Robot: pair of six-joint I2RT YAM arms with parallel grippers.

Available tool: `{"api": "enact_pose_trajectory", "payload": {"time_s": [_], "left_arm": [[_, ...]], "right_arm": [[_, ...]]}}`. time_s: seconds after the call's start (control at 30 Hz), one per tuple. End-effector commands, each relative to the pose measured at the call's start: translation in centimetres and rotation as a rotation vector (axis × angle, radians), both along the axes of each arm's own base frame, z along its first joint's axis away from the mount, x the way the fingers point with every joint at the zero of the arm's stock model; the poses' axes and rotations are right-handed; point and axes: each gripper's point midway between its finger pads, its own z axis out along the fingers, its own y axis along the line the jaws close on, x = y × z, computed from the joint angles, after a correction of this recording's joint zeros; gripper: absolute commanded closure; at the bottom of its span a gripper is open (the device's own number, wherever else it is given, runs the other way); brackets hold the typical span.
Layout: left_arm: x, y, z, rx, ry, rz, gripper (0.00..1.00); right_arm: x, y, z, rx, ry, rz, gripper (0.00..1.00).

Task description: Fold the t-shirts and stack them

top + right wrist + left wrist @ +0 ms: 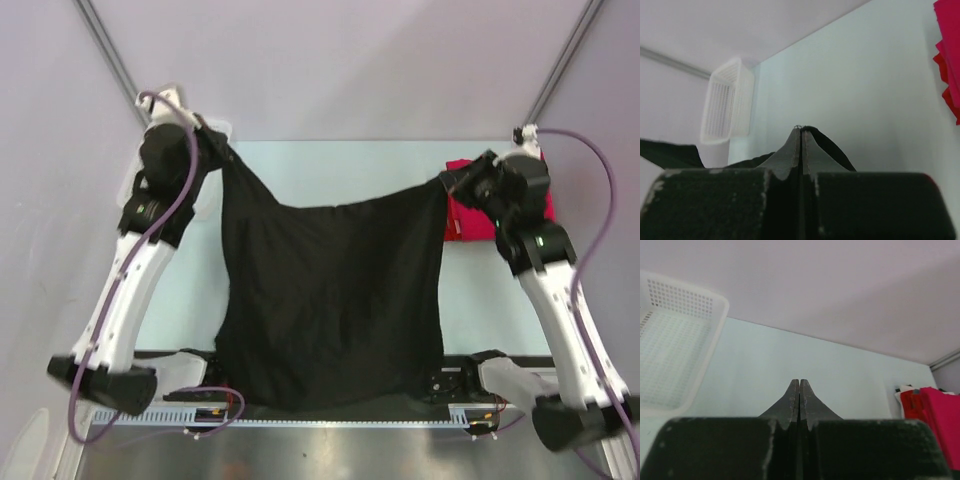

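Observation:
The black t-shirt [330,300] hangs spread between my two grippers above the table, its lower edge draped over the near table edge. My left gripper [212,137] is shut on its left top corner at the back left; in the left wrist view the fingers [799,390] are pressed together and no cloth shows. My right gripper [447,182] is shut on the right top corner; black cloth [832,145] wraps over its closed fingertips. Red t-shirts [470,215] lie in a pile at the back right, partly hidden by my right arm, and also show in the left wrist view [932,420] and the right wrist view [950,55].
A white mesh basket [675,355] stands at the back left, under my left arm, also seen in the right wrist view [727,107]. The pale table [330,170] runs to the back wall. Metal frame bars rise at both back corners.

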Motion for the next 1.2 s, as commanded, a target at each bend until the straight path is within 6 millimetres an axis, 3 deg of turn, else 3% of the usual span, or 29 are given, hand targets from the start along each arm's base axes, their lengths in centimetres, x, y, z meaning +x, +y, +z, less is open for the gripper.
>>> {"api": "enact_pose_trajectory", "payload": {"time_s": [0.0,0.03,0.07,0.13,0.17,0.2,0.27,0.33,0.43,0.53,0.57,0.63,0.67,0.73,0.77,0.8,0.83,0.87,0.9,0.93,1.0,1.03,1.07,1.1,1.13,1.17], "left_arm": [[1.3,1.0,8.5,0.006,-0.227,0.057,1.0],[1.6,1.0,9.7,0.011,-0.251,0.06,1.0],[1.8,1.1,12.2,0.03,-0.305,0.063,1.0],[1.4,1.5,15.7,0.029,-0.4,0.08,1.0],[0.2,1.8,18.5,0.021,-0.473,0.083,1.0],[0.2,1.8,19.7,0.029,-0.505,0.082,1.0],[-1.6,1.7,23.5,0.015,-0.616,0.064,1.0],[-2.7,1.9,25.5,0.002,-0.7,0.064,1.0],[-1.9,1.6,25.6,0.029,-0.711,0.062,1.0],[-1.1,1.4,24.4,0.065,-0.679,0.062,1.0],[0.2,0.8,22.2,0.082,-0.629,0.039,1.0],[0.9,0.4,19.7,0.095,-0.587,0.024,1.0],[1.3,0.3,16.9,0.101,-0.548,0.02,1.0],[1.3,0.2,14.1,0.086,-0.515,0.013,1.0],[0.9,0.1,10.4,0.076,-0.456,-0.003,1.0],[0.6,-0.1,8.5,0.069,-0.43,-0.017,1.0],[-0.1,-0.2,7.0,0.053,-0.41,-0.027,1.0],[-1.1,-0.5,3.1,0.032,-0.352,-0.051,1.0],[-1.9,-0.7,1.6,0.023,-0.336,-0.067,1.0],[-2.1,-1.2,-3.0,0.034,-0.255,-0.081,1.0],[-4.3,-1.2,-5.3,-0.008,-0.22,-0.1,1.0],[-5.0,-1.6,-6.8,-0.016,-0.191,-0.119,1.0],[-6.1,-1.6,-9.5,-0.031,-0.131,-0.126,1.0],[-6.6,-1.8,-10.5,-0.041,-0.117,-0.132,1.0],[-7.4,-2.6,-13.7,-0.051,-0.041,-0.157,1.0],[-8.0,-2.8,-14.7,-0.065,-0.018,-0.168,1.0]], "right_arm": [[6.5,-0.6,3.3,0.115,-0.096,0.015,1.0],[7.6,-0.8,4.4,0.135,-0.115,0.036,1.0],[8.4,-0.6,4.9,0.152,-0.111,0.076,1.0],[10.6,-1.7,7.8,0.159,-0.156,0.069,1.0],[10.8,-1.7,8.8,0.161,-0.171,0.088,1.0],[10.8,-2.7,12.0,0.167,-0.241,0.076,1.0],[11.5,-3.0,13.3,0.177,-0.264,0.093,1.0],[11.7,-3.8,15.4,0.191,-0.31,0.099,1.0],[12.7,-4.6,15.1,0.209,-0.314,0.117,1.0],[12.8,-3.9,14.2,0.205,-0.313,0.179,1.0],[13.4,-3.7,12.3,0.215,-0.276,0.188,1.0],[13.5,-3.3,10.9,0.216,-0.271,0.212,1.0],[13.9,-2.9,8.1,0.23,-0.212,0.229,1.0],[13.8,-2.4,5.4,0.236,-0.163,0.257,1.0],[13.7,-2.1,3.9,0.243,-0.135,0.261,1.0],[13.3,-2.0,0.6,0.253,-0.084,0.258,1.0],[13.0,-2.0,-0.9,0.257,-0.062,0.249,1.0],[12.7,-2.0,-2.1,0.255,-0.058,0.245,1.0],[11.8,-1.9,-5.2,0.259,-0.015,0.237,1.0],[11.4,-1.9,-6.4,0.255,0.002,0.23,1.0],[10.2,-1.6,-10.9,0.241,0.087,0.226,1.0],[9.5,-1.5,-12.1,0.234,0.105,0.224,1.0],[8.9,-1.3,-13.2,0.223,0.122,0.231,1.0],[8.0,-1.3,-15.8,0.223,0.173,0.218,1.0],[7.3,-1.3,-16.3,0.216,0.175,0.215,1.0],[6.7,-1.3,-17.0,0.213,0.183,0.214,1.0]]}}
